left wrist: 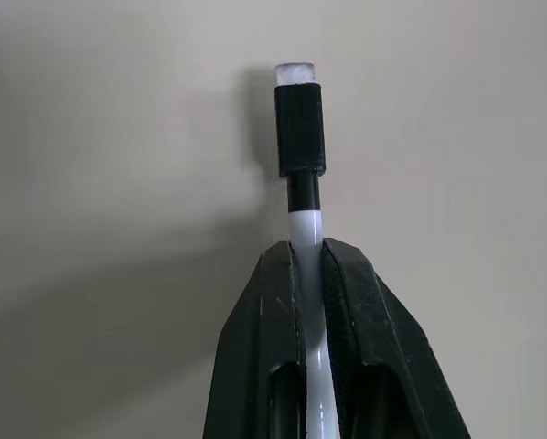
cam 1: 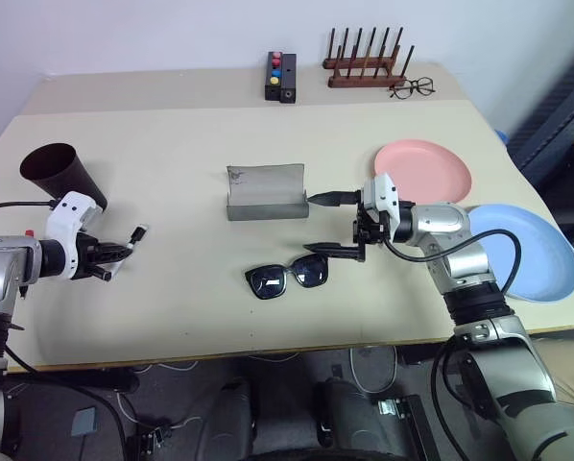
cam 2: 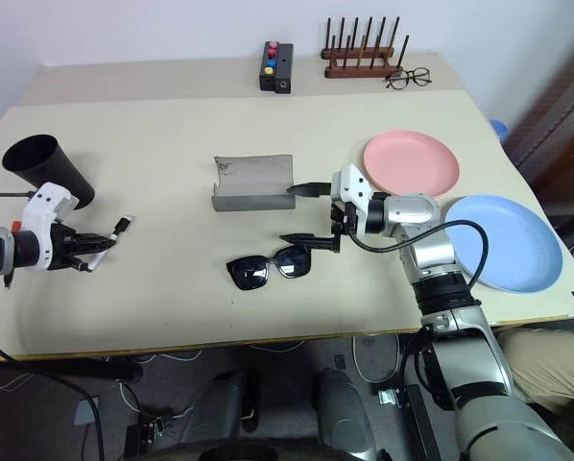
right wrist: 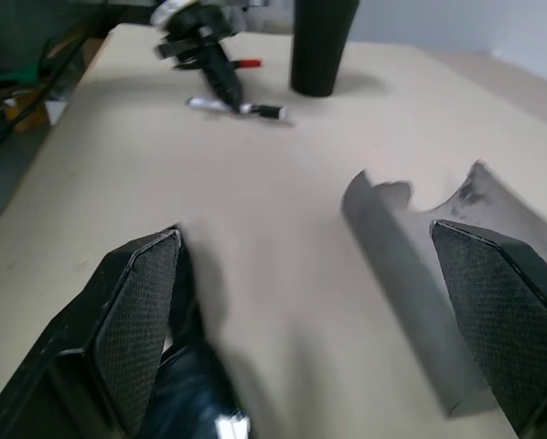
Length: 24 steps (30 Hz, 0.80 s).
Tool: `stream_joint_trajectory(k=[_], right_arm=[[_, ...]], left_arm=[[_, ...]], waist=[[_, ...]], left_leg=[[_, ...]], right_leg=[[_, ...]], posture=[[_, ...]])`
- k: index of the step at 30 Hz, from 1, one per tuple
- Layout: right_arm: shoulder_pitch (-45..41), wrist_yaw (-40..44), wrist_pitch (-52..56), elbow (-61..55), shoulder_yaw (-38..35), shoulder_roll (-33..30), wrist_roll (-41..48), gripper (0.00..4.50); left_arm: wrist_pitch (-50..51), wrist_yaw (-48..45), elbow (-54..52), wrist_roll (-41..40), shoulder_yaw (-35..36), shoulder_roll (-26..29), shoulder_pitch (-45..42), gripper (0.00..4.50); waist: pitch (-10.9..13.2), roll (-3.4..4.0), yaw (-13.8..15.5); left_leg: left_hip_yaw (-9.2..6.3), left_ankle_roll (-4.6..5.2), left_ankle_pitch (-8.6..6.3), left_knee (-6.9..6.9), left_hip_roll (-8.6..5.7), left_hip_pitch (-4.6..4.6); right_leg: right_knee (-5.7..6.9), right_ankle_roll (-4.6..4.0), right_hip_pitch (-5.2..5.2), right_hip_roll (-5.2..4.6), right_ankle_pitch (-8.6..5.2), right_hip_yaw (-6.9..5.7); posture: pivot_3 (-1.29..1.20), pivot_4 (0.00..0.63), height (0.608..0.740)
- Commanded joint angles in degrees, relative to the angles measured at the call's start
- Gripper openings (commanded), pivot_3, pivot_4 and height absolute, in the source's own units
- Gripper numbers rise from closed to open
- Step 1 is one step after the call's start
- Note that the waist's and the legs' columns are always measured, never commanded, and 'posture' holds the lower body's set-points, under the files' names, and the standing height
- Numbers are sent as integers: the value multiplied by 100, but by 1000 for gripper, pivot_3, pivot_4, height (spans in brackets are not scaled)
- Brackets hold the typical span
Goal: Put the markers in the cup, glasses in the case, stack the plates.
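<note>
Left gripper (cam 1: 114, 257) is clamping the white marker (left wrist: 303, 215) just above the table (cam 1: 172, 317) — the cup (cam 1: 64, 173) is standing close behind. Right gripper (cam 1: 337, 224) is hovering wide open and empty between the sunglasses (cam 1: 287, 278) and the open case (cam 1: 266, 191). Next, likely, the marker is going cup-ward — tip lined over the rim.

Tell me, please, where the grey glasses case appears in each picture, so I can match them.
Left eye view: the case stands open mid-table, behind the sunglasses.
Right eye view: the same place, left of the right gripper.
Left wrist view: not in it.
Right wrist view: its open shell lies between the fingers.
Shared landmark: the dark cup.
</note>
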Motion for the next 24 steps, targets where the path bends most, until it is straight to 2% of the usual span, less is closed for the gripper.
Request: stream_joint_trajectory(k=[1, 6, 9, 13, 19, 24], right_arm=[[-260, 49, 119, 78, -161, 44, 186, 4500], [-516, 230, 300, 405, -218, 228, 400, 4500], [-667, 289, 302, 564, -281, 348, 484, 4500], [-828, 383, 295, 767, -363, 471, 550, 4500], [-1085, 511, 119, 1095, -490, 654, 597, 4500], [-1220, 634, -40, 1356, -564, 723, 574, 4500]], left_arm=[[304, 228, -915, -571, 747, -163, 35, 104], [-14, 1059, -1746, -967, 1504, -889, -174, 104], [-582, 1951, -1972, -774, 1879, -1359, -419, 104], [-1146, 2519, -2011, -676, 2045, -1558, -573, 104], [-1579, 2988, -1464, -801, 2385, -1706, -778, 104], [-2765, 3685, -943, -339, 2442, -1808, -1006, 104]], waist=[[0, -1, 18], [0, -1, 6], [0, -2, -3], [0, -2, -11], [0, -2, -9], [-1, -3, 13]], left_leg=[[-1, 0, 0, 1, 0, 0], [-3, 0, 0, 2, -1, 0], [-6, -2, 1, 3, 0, 0], [-4, -3, 1, 1, -1, 0], [-3, -4, 2, 1, -1, 0], [-3, -4, 2, 0, -2, 0]], right_leg=[[0, 0, 1, 0, 0, 0], [0, 0, 3, -1, 0, 0], [3, 0, 2, 2, 1, -1], [2, 1, 0, 1, 1, 0], [3, 1, 0, 0, 2, -1], [1, 1, 1, -2, 2, -2]], posture=[[0, 150, 740], [0, 150, 740], [0, 150, 740], [0, 150, 740], [0, 150, 740], [0, 150, 740]])
